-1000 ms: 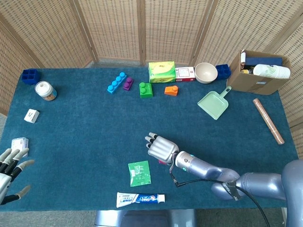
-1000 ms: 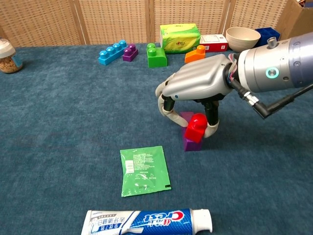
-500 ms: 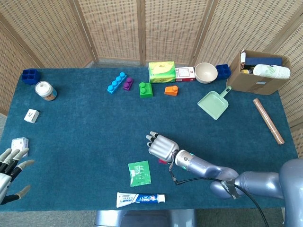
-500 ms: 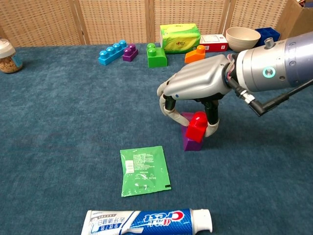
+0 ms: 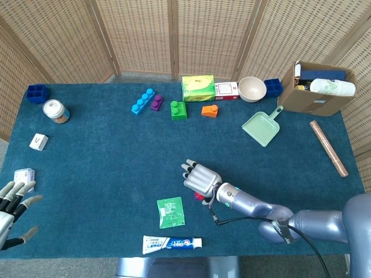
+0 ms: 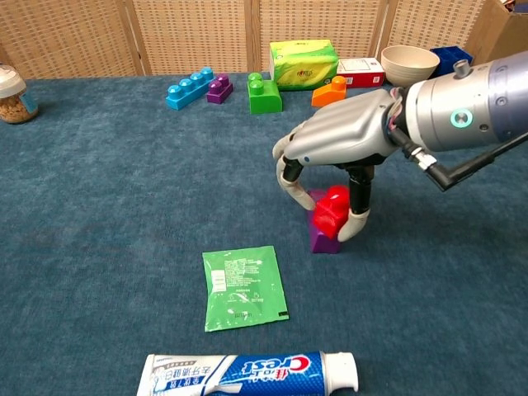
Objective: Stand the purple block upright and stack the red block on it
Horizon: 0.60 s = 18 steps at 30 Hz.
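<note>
While your right hand (image 6: 334, 153) is arching over the purple block (image 6: 320, 238), its fingers are pinching the red block (image 6: 332, 209), which is sitting on the purple one, just right of the green packet (image 6: 242, 286); whether the red block is fully seated is hard to judge. Your left hand (image 5: 11, 204) is idling with fingers spread and holding nothing, far left of that packet.

A staged test room, not a home: woven folding screens (image 5: 174, 35) wall off a counter (image 5: 104, 174) covered in blue felt, with toy bricks (image 5: 178, 109), toothpaste (image 5: 172, 243) and a cardboard box (image 5: 316, 92) scattered on it.
</note>
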Tool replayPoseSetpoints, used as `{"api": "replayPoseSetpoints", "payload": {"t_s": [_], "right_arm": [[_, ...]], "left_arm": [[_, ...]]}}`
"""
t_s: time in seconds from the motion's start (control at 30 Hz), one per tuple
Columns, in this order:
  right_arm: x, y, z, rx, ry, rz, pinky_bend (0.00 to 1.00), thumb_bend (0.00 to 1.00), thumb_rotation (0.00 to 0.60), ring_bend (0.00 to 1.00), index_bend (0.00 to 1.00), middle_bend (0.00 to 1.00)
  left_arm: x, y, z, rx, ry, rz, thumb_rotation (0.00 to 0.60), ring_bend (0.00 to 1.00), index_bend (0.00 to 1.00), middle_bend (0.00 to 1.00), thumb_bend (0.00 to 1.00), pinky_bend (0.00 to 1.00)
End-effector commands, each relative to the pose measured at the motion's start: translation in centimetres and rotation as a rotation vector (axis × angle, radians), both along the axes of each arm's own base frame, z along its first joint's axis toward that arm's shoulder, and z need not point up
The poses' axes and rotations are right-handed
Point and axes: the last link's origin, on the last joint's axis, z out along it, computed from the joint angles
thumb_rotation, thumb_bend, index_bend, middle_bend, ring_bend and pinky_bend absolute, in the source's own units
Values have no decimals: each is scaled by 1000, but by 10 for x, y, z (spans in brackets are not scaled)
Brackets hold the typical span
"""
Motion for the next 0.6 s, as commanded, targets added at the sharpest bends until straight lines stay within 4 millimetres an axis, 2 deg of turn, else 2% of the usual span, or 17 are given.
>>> {"api": "replayPoseSetpoints", "payload": {"t_s": [0.03, 0.17, 0.4, 0.6], "right_arm": [[1, 0, 4, -8, -4, -1, 87, 143, 361, 27, 328, 211], [2, 0, 11, -25, -22, -10, 83, 142, 320, 13, 238, 185], [-3, -3, 35, -84, -99, -77, 83, 144, 300, 9, 231, 179], [-20, -7, 66, -169, -202, -190, 83, 157, 298, 9, 232, 178]], "left_arm": [[0, 0, 0, 0, -3, -3, 600, 0, 226, 10, 293, 0], [1, 0, 0, -1, -4, -5, 600, 0, 223, 9, 292, 0], [3, 0, -1, -5, -18, -15, 600, 0, 223, 9, 293, 0], [3, 0, -3, -11, -28, -15, 600, 0, 222, 8, 292, 0]]}}
